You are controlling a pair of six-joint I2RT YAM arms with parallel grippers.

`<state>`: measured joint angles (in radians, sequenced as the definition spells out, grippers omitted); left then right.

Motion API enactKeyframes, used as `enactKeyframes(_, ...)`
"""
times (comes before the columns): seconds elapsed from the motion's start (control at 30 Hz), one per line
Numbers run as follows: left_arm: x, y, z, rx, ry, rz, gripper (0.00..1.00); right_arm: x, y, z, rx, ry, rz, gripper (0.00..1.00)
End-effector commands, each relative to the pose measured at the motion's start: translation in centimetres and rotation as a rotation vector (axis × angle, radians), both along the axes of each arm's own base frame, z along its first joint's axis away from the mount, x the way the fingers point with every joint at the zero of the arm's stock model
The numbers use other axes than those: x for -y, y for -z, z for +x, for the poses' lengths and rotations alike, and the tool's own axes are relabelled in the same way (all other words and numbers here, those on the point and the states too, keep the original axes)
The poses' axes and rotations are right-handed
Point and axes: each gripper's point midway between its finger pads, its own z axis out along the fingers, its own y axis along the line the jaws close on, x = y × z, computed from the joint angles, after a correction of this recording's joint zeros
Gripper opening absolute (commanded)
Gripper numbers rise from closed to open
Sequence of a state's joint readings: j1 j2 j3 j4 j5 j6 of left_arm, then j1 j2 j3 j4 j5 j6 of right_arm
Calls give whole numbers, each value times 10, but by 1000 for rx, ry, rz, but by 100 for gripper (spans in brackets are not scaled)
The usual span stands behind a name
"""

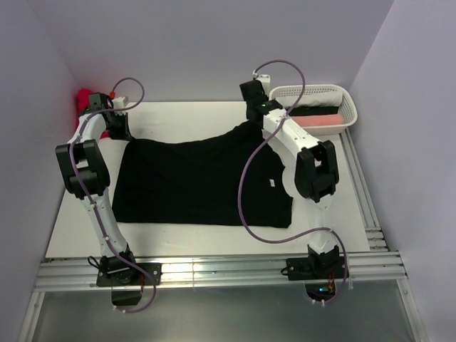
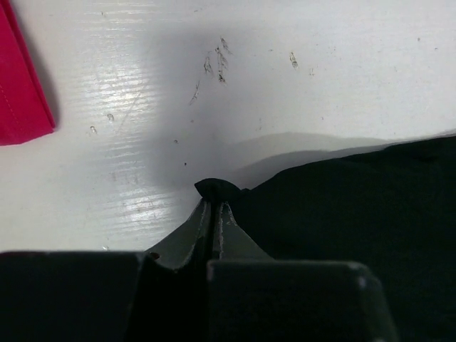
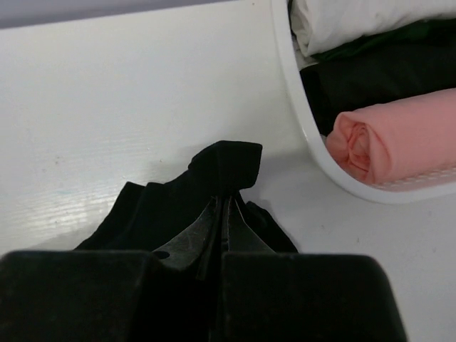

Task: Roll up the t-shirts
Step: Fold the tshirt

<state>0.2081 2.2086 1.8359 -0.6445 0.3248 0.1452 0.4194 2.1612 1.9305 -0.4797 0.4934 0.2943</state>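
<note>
A: Your left jaws are pinched shut on the far left corner of the black t-shirt [image 1: 199, 182].
B: It lies spread across your tabletop [image 1: 185, 110]. Your right jaws are clamped on its far right corner, near the white basket [image 3: 299, 96].

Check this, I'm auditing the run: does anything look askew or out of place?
The tee is bunched at its far edge where the right gripper pinches it; the left gripper pinches its far left corner. A red cloth lies at the table's far left, outside the basket.
</note>
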Motion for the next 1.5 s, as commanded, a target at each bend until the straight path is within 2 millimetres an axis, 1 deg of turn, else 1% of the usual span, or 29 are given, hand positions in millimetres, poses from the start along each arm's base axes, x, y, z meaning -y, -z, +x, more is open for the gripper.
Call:
enactKeyframes(0.0, -3, -34, 6, 98, 40, 8, 0, 8, -62, -6, 135, 36, 36, 0)
enactKeyframes(0.03, -3, -34, 5, 97, 45, 11, 0, 8, -64, -8, 137, 37, 41, 0)
enactKeyframes(0.07, -4, -36, 3, 101, 46, 12, 0, 10, -74, -12, 155, 37, 53, 0)
enactKeyframes(0.1, -4, -34, 0, 91, 57, 18, 0, 11, -70, -16, 144, 37, 52, 0)
enactKeyframes(0.13, -4, -37, -2, 94, 63, 21, 0, 12, -80, -22, 159, 40, 69, 0)
enactKeyframes(0.17, -4, -37, -3, 91, 67, 22, 0, 12, -82, -25, 162, 38, 73, 0)
enactKeyframes(0.2, -4, -34, -8, 80, 77, 23, 0, 15, -75, -32, 146, 42, 71, 0)
enactKeyframes(0.23, -3, -34, -10, 79, 84, 22, 0, 13, -74, -37, 143, 38, 85, 0)
enactKeyframes(0.27, -4, -36, -12, 83, 84, 24, 0, 14, -83, -43, 159, 38, 99, 0)
enactKeyframes(0.3, -2, -34, -16, 78, 99, 22, 0, 15, -74, -49, 138, 37, 98, 0)
enactKeyframes(0.33, -1, -34, -18, 77, 107, 21, 0, 14, -72, -54, 133, 40, 110, 0)
enactKeyframes(0.37, -1, -38, -19, 84, 112, 20, 0, 15, -76, -61, 136, 42, 116, 0)
enactKeyframes(0.4, 1, -37, -23, 83, 125, 12, 0, 17, -67, -68, 115, 46, 108, 0)
enactKeyframes(0.47, 2, -42, -26, 90, 131, 6, 0, 17, -68, -80, 112, 56, 114, 0)
enactKeyframes(0.5, 3, -41, -30, 87, 142, -1, 0, 18, -59, -88, 91, 60, 106, 0)
enactKeyframes(0.57, 4, -44, -35, 89, 156, -19, 0, 19, -61, -101, 92, 78, 121, 0)
enactKeyframes(0.6, 6, -42, -39, 84, 167, -23, 0, 16, -52, -109, 72, 73, 118, 0)
enactKeyframes(0.67, 7, -45, -46, 85, 183, -43, 0, 16, -55, -122, 75, 82, 136, 0)
enactKeyframes(0.7, 8, -43, -50, 79, 196, -47, 0, 15, -50, -130, 65, 84, 122, 0)
enactKeyframes(0.77, 10, -45, -58, 73, 216, -60, 0, 15, -49, -142, 55, 98, 137, 0)
enactKeyframes(0.8, 11, -42, -63, 65, 234, -56, 0, 13, -43, -149, 39, 93, 134, 0)
enactKeyframes(0.87, 13, -45, -70, 66, 254, -59, 0, 15, -44, -161, 38, 115, 149, 0)
enactKeyframes(0.9, 14, -41, -77, 55, 266, -59, 0, 15, -37, -167, 23, 115, 144, 0)
enactKeyframes(0.97, 14, -44, -83, 58, 278, -55, 0, 13, -35, -177, 16, 119, 166, 0)
enactKeyframes(1.07, 15, -40, -98, 47, 299, -55, 0, 18, -20, -194, -15, 143, 169, 0)
enactKeyframes(1.13, 15, -42, -104, 49, 306, -46, 0, 19, -17, -201, -17, 153, 188, 0)
enactKeyframes(1.2, 13, -36, -111, 36, 306, -30, 0, 20, -10, -209, -32, 161, 198, 0)
enactKeyframes(1.3, 10, -33, -115, 37, 300, -9, 0, 21, -6, -219, -39, 167, 207, 0)
enactKeyframes(1.47, 0, -28, -118, 27, 272, 7, 0, 31, 1, -238, -47, 191, 218, 0)
